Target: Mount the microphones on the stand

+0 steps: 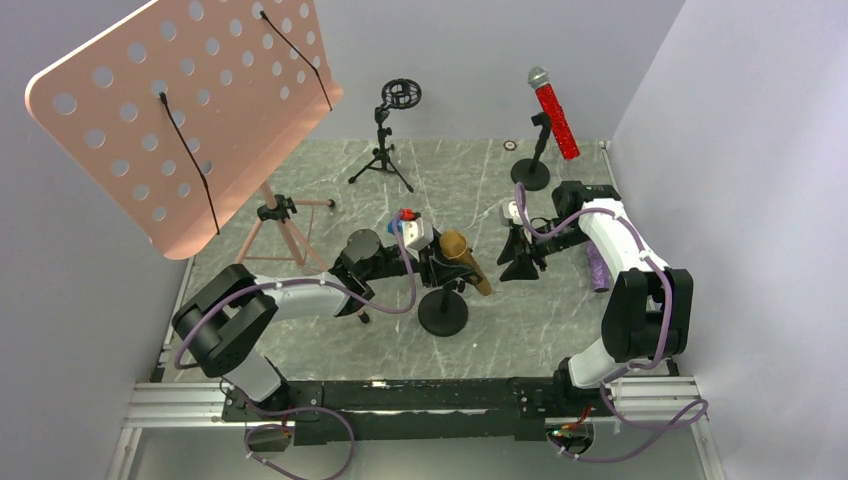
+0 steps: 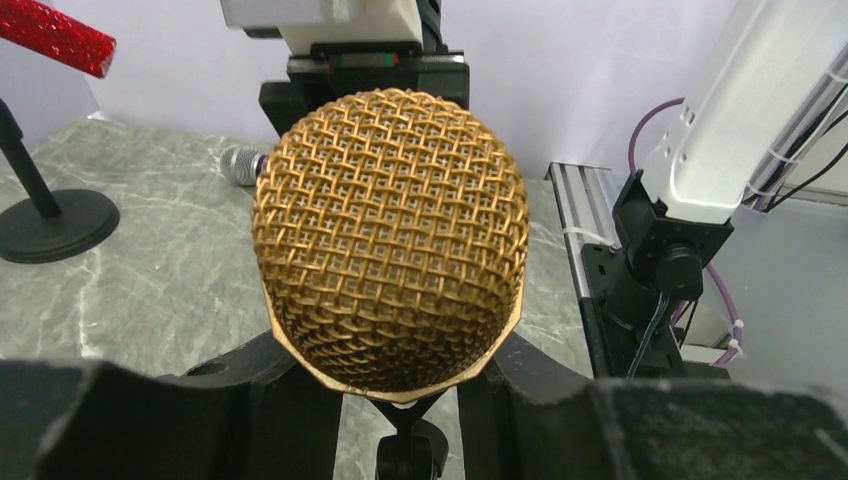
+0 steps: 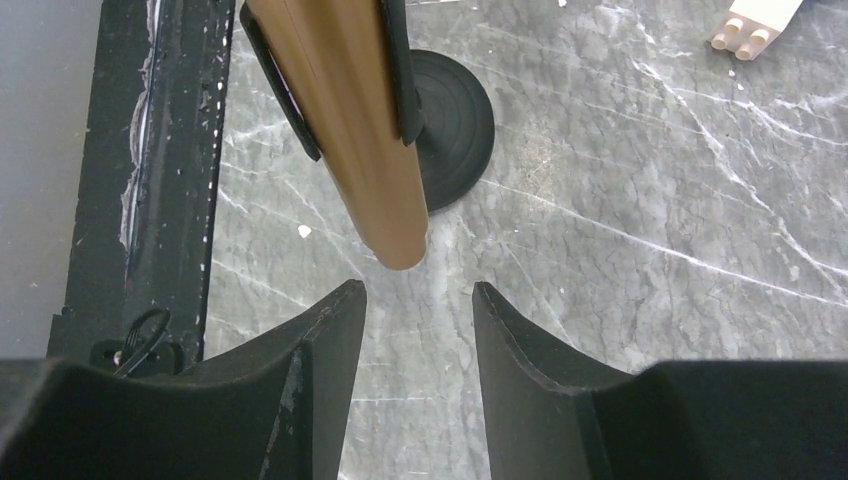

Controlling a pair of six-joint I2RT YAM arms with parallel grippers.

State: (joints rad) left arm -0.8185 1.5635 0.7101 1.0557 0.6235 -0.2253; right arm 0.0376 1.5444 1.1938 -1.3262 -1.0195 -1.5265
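Gold microphone (image 3: 360, 130) in stand clip (image 3: 398, 70); red microphone (image 1: 556, 122) in rear stand (image 1: 531, 173).

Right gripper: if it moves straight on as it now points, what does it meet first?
Probably the gold microphone: its tail end hangs just beyond the open fingers, though depth is unclear.

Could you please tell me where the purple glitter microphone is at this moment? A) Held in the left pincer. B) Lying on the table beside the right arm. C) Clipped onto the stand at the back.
B: the purple microphone lies flat on the table, right beside the right arm.
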